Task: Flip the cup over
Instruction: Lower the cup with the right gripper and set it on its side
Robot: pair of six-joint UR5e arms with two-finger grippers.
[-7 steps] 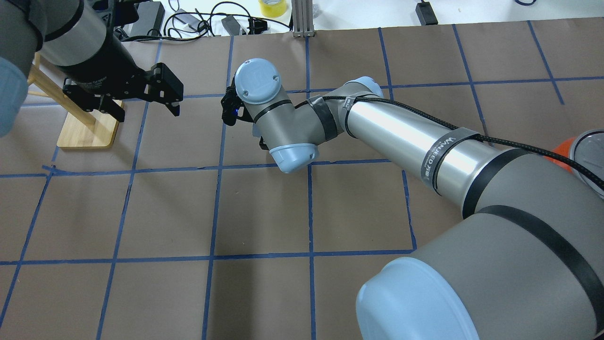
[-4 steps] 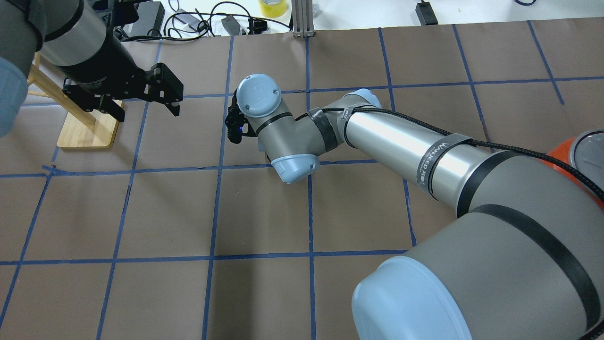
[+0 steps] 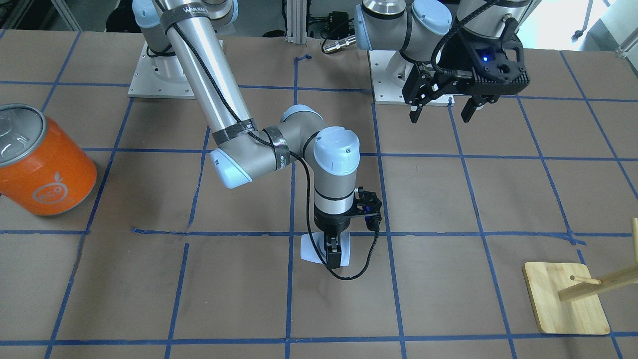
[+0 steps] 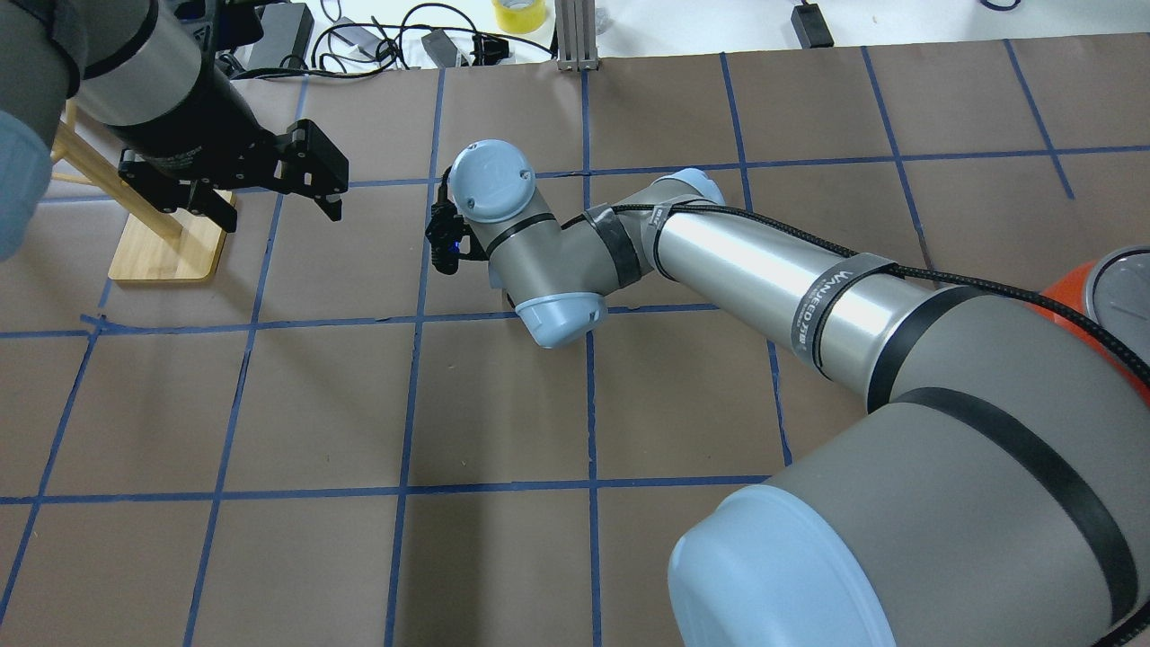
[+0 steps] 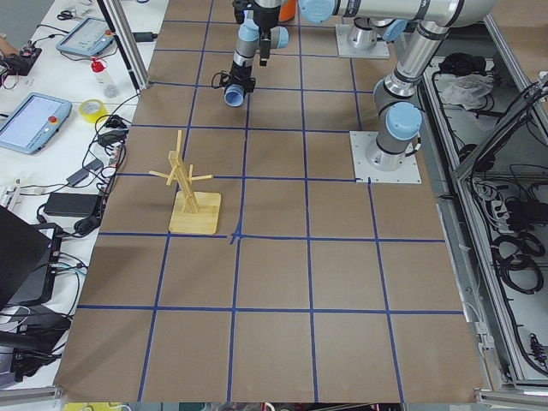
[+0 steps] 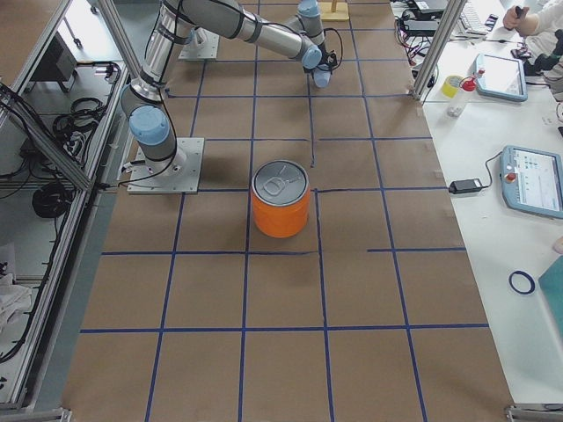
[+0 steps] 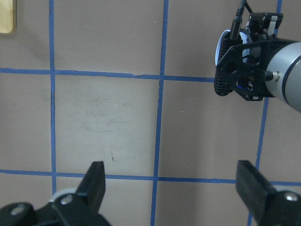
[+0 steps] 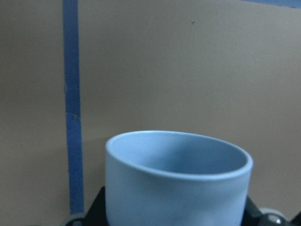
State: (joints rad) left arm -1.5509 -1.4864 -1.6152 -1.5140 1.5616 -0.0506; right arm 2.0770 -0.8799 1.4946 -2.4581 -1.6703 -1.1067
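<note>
Right fingers (image 3: 333,255) closed on the cup (image 8: 175,188), with one black pad at each side of its wall in the right wrist view. Cup pale bluish-white, smooth, no handle; rim and light blue inside visible there, with brown paper and one blue tape line beyond. In the front view the cup shows as a pale shape either side of the near finger, low over the surface (image 3: 149,304). Whether it touches: cannot tell. Position: roughly midway between the surface's left and right edges, past the middle toward the edge opposite the robot, near a crossing of tape lines. Overhead, the right wrist hides the cup entirely. Right arm (image 3: 204,65) comes from its base at the robot's edge, elbow bent, wrist pointing straight down. Left fingers (image 7: 96,183) spread wide with nothing between them, held above the surface nearer the robot's edge and well apart from the cup. Wooden peg rack (image 3: 565,299) stands between the cup and the left edge, on the side away from the robot. Big orange can (image 3: 47,167), silver top, upright between the cup and the right edge, well apart from the cup. Cables and a yellow tape roll (image 4: 518,13) lie beyond the far edge.
</note>
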